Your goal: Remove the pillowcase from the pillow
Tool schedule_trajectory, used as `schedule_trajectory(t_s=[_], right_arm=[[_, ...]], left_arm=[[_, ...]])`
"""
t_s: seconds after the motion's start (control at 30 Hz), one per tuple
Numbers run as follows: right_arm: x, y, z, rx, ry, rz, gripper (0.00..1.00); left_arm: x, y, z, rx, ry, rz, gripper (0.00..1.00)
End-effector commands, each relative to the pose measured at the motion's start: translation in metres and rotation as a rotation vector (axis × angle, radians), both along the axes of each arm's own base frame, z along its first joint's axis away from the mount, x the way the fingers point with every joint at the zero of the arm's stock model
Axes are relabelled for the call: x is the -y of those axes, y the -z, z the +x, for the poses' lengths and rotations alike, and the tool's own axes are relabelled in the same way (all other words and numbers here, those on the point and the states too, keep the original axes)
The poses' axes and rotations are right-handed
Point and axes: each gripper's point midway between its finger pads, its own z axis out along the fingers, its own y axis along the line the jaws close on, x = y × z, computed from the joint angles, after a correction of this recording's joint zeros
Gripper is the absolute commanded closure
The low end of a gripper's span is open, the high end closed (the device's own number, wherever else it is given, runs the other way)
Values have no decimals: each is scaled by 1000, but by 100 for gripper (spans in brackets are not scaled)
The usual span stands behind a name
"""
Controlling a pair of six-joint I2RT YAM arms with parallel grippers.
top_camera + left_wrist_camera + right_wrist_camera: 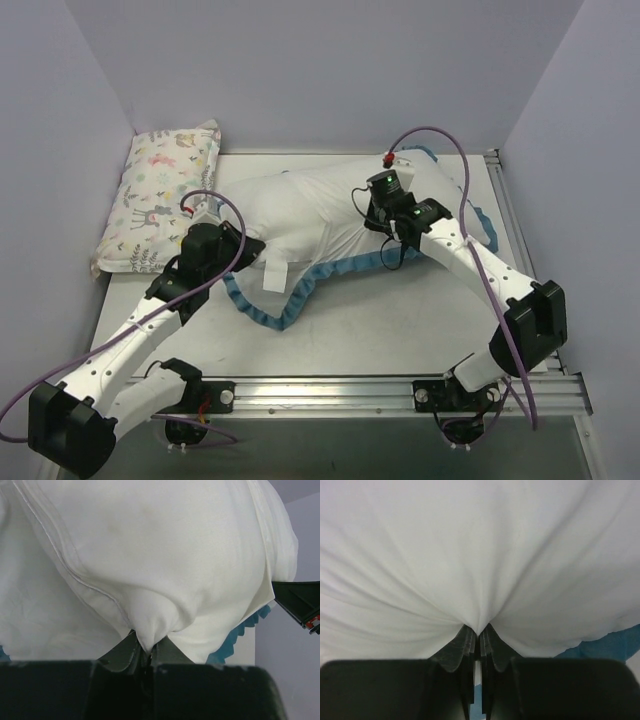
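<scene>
The white pillow lies bunched mid-table, with the pillowcase around it, white inside out and its teal ruffle trailing along the front and right. My left gripper is at the pillow's left end. In the left wrist view that gripper is shut on a seamed white corner of the pillow, with teal ruffle beside it. My right gripper sits on the right part of the mass. In the right wrist view it is shut on taut white cloth, apparently the pillowcase.
A pastel animal-print pillow lies at the back left against the wall. Lavender walls close in the table on three sides. A metal rail runs along the near edge by the arm bases. The right arm's dark wrist shows in the left wrist view.
</scene>
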Motion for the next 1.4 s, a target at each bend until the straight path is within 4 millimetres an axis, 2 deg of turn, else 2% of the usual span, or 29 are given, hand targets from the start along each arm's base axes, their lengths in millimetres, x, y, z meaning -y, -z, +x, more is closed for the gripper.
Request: schedule_trajectory(t_s=[0.0, 0.03, 0.07, 0.1, 0.13, 0.17, 0.27, 0.3, 0.37, 0.4, 0.43, 0.5, 0.57, 0.6, 0.67, 0.7, 0.73, 0.8, 0.87, 0.9, 0.97, 1.03, 1.07, 1.2, 1.27, 1.3, 1.33, 1.37], right_arm=[[72, -15, 6, 47, 171, -92, 100], [84, -14, 7, 41, 195, -90, 100], [104, -14, 8, 38, 239, -91, 100], [118, -9, 7, 23, 269, -96, 100], [127, -8, 6, 17, 285, -88, 100], [152, -7, 7, 11, 343, -84, 100], [182, 1, 6, -21, 405, -38, 100], [205, 4, 5, -34, 465, -23, 100], [222, 9, 5, -54, 502, 18, 100], [242, 11, 3, -60, 556, 34, 100], [247, 14, 3, -71, 569, 47, 100], [251, 17, 4, -84, 575, 85, 100], [245, 18, 4, -86, 553, 90, 100], [241, 19, 3, -86, 543, 88, 100], [218, 16, 3, -78, 466, 53, 100], [214, 14, 1, -71, 457, 22, 100], [195, 9, 0, -56, 395, 12, 100], [180, 5, -3, -44, 348, 14, 100], [164, -6, -9, -21, 282, 20, 89], [160, -9, -11, -13, 267, 17, 86], [152, -19, -17, 18, 223, 11, 76], [145, -27, -24, 37, 189, 17, 66], [137, -29, -27, 39, 151, 28, 62], [116, -46, -36, 90, 51, 21, 47], [105, -59, -35, 123, 3, 22, 40], [96, -65, -34, 138, -26, 11, 38], [89, -64, -31, 130, -50, 4, 36], [79, -78, -25, 158, -84, 8, 34]], left_arm=[[-10, -46, 12, 122, -41, -34, 100], [-13, -52, 14, 133, -48, -40, 100], [-15, -55, 14, 137, -47, -45, 100], [-26, -58, 17, 138, -73, -45, 100], [-30, -66, 19, 154, -79, -46, 100], [-33, -69, 19, 155, -77, -52, 100], [-54, -78, 23, 165, -130, -51, 100], [-55, -81, 20, 165, -120, -61, 100], [-66, -84, 20, 167, -144, -57, 100], [-70, -84, 18, 163, -152, -55, 100], [-78, -85, 19, 163, -173, -54, 100], [-79, -84, 16, 160, -164, -65, 100], [-74, -79, 13, 148, -134, -80, 100], [-70, -64, 10, 116, -120, -86, 100], [-55, -46, 3, 84, -76, -120, 100], [-51, -25, -4, 41, -69, -123, 100], [-45, -11, -9, 16, -52, -113, 100], [-33, 10, -20, -30, -20, -87, 100], [-31, 37, -31, -100, -5, -58, 99], [-31, 41, -35, -111, 7, -41, 75], [-37, 39, -43, -120, 0, -9, 52], [-43, 26, -46, -83, 0, 26, 33], [-51, 8, -48, -47, -30, 39, 30], [-71, -42, -50, 49, -99, 106, 24], [-78, -52, -41, 58, -141, 127, 21], [-78, -69, -35, 82, -154, 119, 20], [-75, -73, -29, 79, -154, 122, 19], [-68, -68, -17, 43, -140, 138, 8]])
